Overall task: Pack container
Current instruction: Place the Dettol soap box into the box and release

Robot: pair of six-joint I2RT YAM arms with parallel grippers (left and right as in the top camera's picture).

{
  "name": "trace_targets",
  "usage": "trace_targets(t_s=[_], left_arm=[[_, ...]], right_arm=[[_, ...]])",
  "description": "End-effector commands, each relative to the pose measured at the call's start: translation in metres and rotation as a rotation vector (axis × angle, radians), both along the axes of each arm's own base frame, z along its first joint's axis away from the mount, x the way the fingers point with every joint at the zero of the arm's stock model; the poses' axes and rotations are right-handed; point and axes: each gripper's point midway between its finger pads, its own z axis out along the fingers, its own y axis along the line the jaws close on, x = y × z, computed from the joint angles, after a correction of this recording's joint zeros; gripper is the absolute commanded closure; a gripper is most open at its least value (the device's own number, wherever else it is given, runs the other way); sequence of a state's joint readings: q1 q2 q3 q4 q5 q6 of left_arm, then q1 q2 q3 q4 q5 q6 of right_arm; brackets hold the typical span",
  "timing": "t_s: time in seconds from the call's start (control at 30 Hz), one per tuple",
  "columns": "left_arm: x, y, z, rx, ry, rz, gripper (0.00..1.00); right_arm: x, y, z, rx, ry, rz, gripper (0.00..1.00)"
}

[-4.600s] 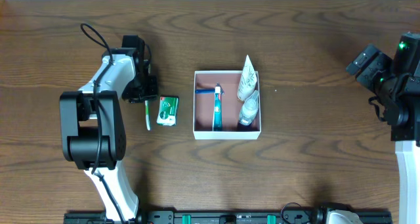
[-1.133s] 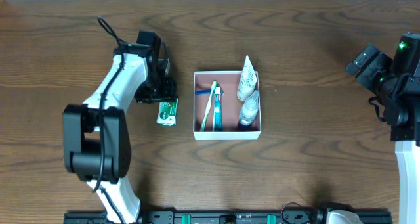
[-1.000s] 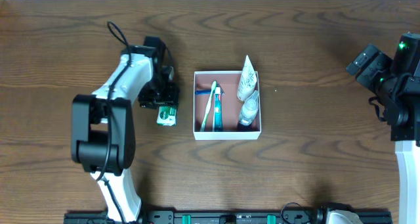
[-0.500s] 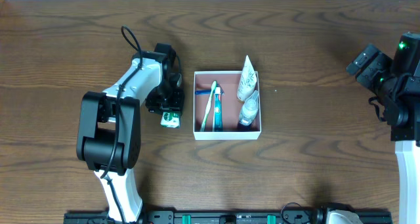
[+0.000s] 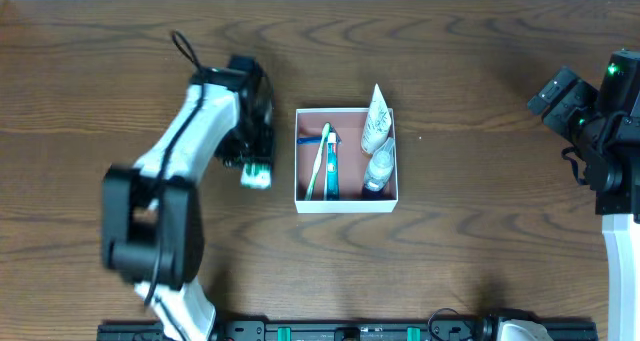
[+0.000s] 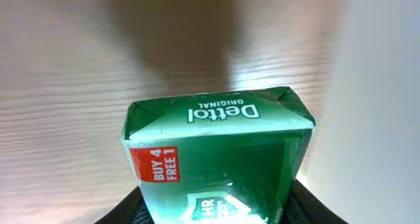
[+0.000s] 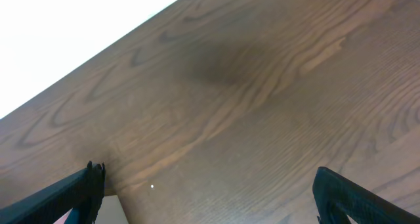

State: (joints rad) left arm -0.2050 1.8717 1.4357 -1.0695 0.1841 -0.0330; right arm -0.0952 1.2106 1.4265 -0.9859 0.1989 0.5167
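My left end effector (image 5: 250,153) is clamped on the green cardboard Dettol soap box (image 6: 216,152): dark fingers press both its sides at the bottom of the wrist view. The coming move turns on one relation. The shallow square container (image 5: 345,206), with thin white walls and a pinkish-brown floor, lies directly to my right, its left wall just beside the soap box and apart from it. The soap box's long axis runs roughly parallel to that wall. My right end effector (image 7: 209,184) hangs with fingers wide apart, well off from the container's right side, so the left is far nearer. Inside the container, a toothbrush, a teal tube and a blue razor lie along the left side, and a white tube (image 5: 376,116) and a clear bottle (image 5: 378,169) along the right. I judge the bare strip between them narrow for the soap box.
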Motion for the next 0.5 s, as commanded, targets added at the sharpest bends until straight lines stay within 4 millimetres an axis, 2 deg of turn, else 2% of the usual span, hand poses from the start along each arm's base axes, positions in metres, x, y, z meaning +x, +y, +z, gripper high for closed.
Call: trace_targets(t_s=[0.0,0.1,0.2,0.27,0.33,0.47], left_arm=[[0.014,-0.019,0.079,-0.066,-0.238,-0.012,0.59],[0.009,-0.041,0.111,-0.108,-0.344,-0.043,0.6],[0.007,-0.071,0.123,-0.149,-0.404,-0.094,0.6],[0.007,-0.091,0.117,-0.168,-0.41,-0.117,0.6],[0.007,-0.107,0.101,-0.173,-0.395,-0.14,0.6],[0.006,-0.121,0.056,-0.142,-0.298,-0.126,0.6]], right_arm=[[0.0,-0.003,0.002,0.004,-0.007,-0.021,0.01],[0.0,-0.003,0.002,0.005,-0.007,-0.02,0.01],[0.0,-0.003,0.002,0.004,-0.007,-0.02,0.01],[0.0,-0.003,0.002,0.004,-0.007,-0.021,0.01],[0.0,-0.003,0.002,0.005,-0.006,-0.02,0.01],[0.0,-0.003,0.002,0.004,-0.007,-0.02,0.01]])
